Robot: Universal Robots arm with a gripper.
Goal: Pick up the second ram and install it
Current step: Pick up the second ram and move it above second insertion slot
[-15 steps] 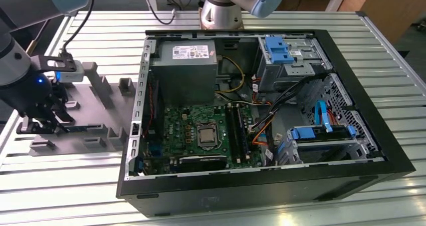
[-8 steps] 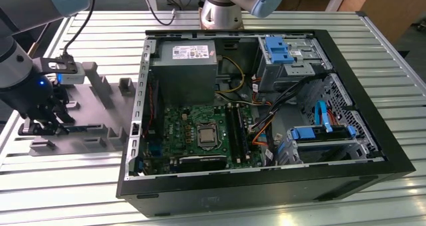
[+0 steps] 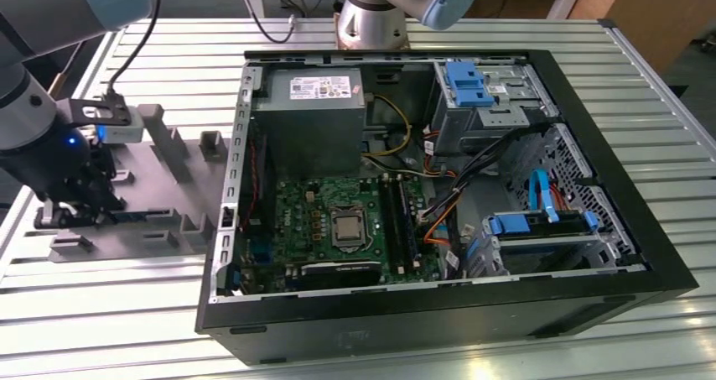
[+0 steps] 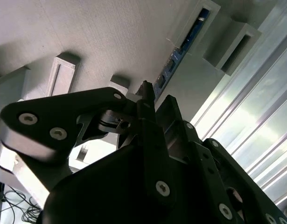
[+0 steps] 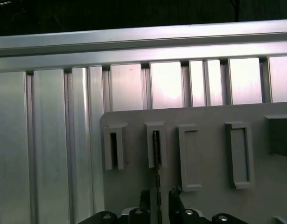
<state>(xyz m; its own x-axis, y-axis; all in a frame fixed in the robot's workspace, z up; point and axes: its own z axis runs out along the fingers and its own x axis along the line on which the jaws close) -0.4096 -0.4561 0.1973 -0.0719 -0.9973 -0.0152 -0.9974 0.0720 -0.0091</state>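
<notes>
One end of the second ram [image 4: 167, 67] is in a slot of the grey holder [image 3: 168, 187]; its blue, chip-lined edge shows. The gripper [image 5: 159, 197] straddles it, fingers apart, gripping nothing.

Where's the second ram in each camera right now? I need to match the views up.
Exterior view: partly hidden under the gripper, at the grey slotted holder on the exterior view's left.
Second wrist view: the second ram is the blue strip standing in a holder slot beyond the gripper.
First wrist view: edge-on, a thin dark line between slot and gripper.
Shared landmark: the grey slotted holder.
</notes>
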